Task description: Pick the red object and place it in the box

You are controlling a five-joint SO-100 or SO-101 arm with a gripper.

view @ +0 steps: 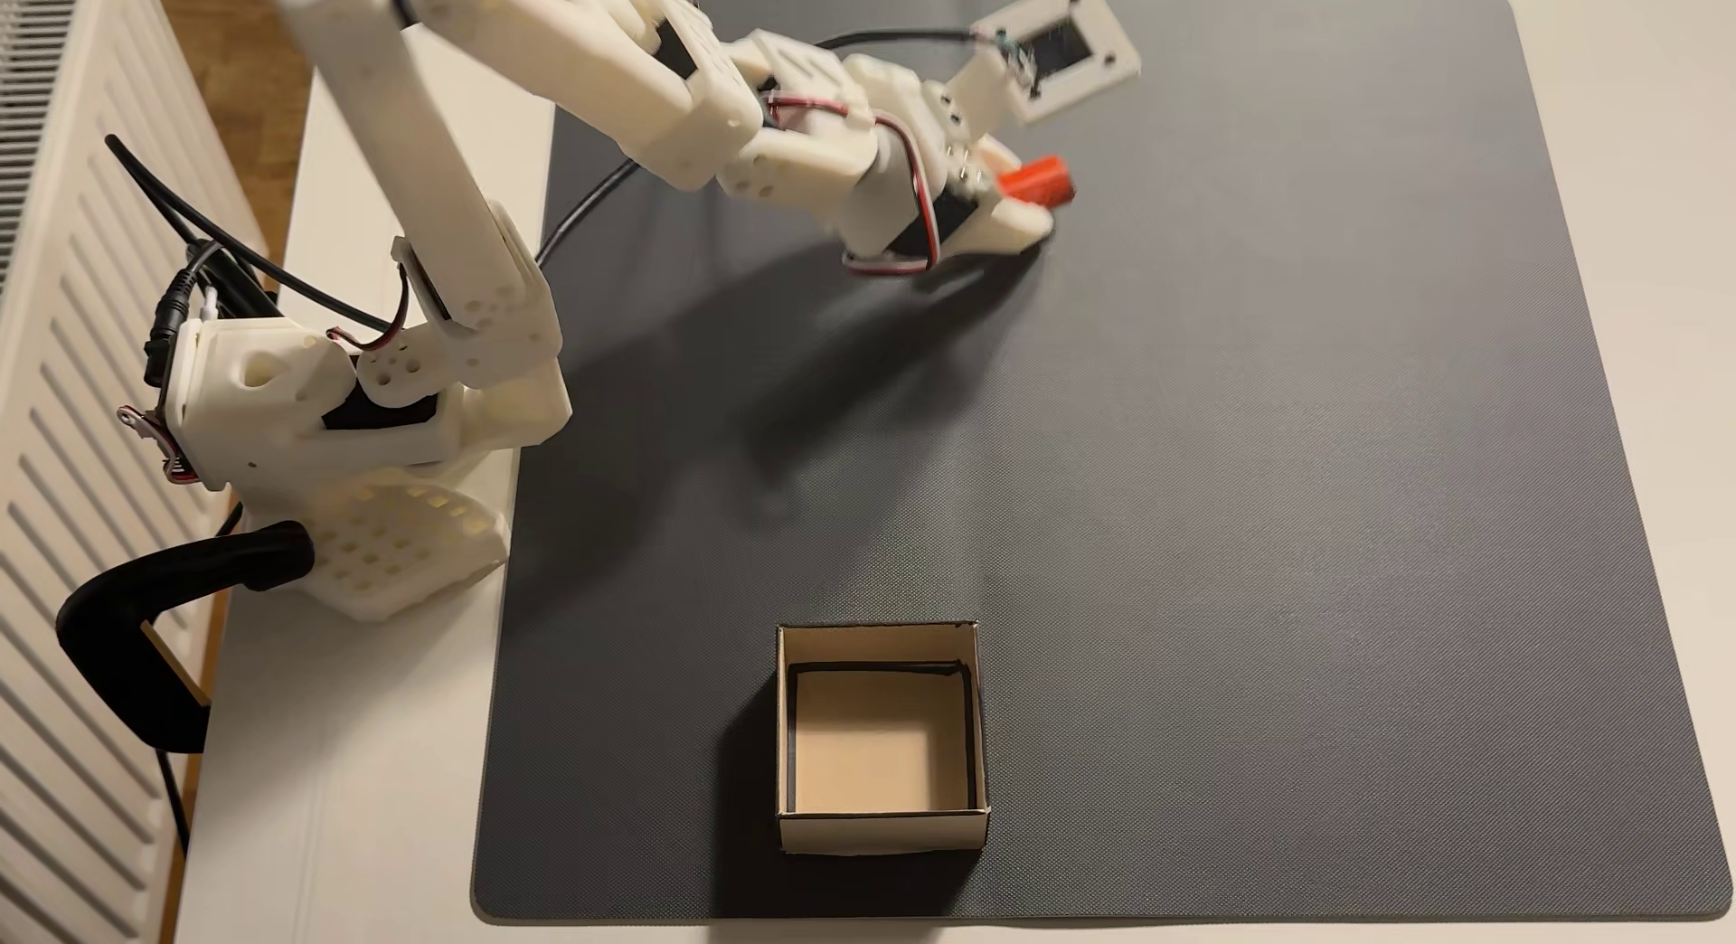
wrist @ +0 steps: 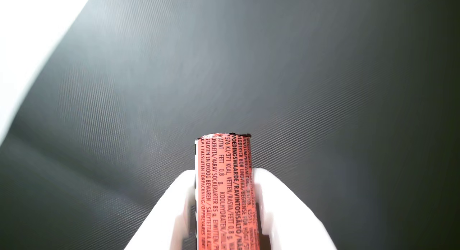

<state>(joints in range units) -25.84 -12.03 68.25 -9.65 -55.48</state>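
Orange-red, the small print-covered cylindrical roll (wrist: 224, 192) sits clamped between my white plastic claw's (wrist: 223, 178) jaws near the dark grey mat's (view: 1315, 531) far edge, gripped lengthwise so I can carry it to the open tan cardboard box (view: 881, 831) at the near edge.

mat (view: 1221, 531): matt ribbed rubber | box (view: 881, 829): plain cardboard | fingers (wrist: 287, 214): white plastic
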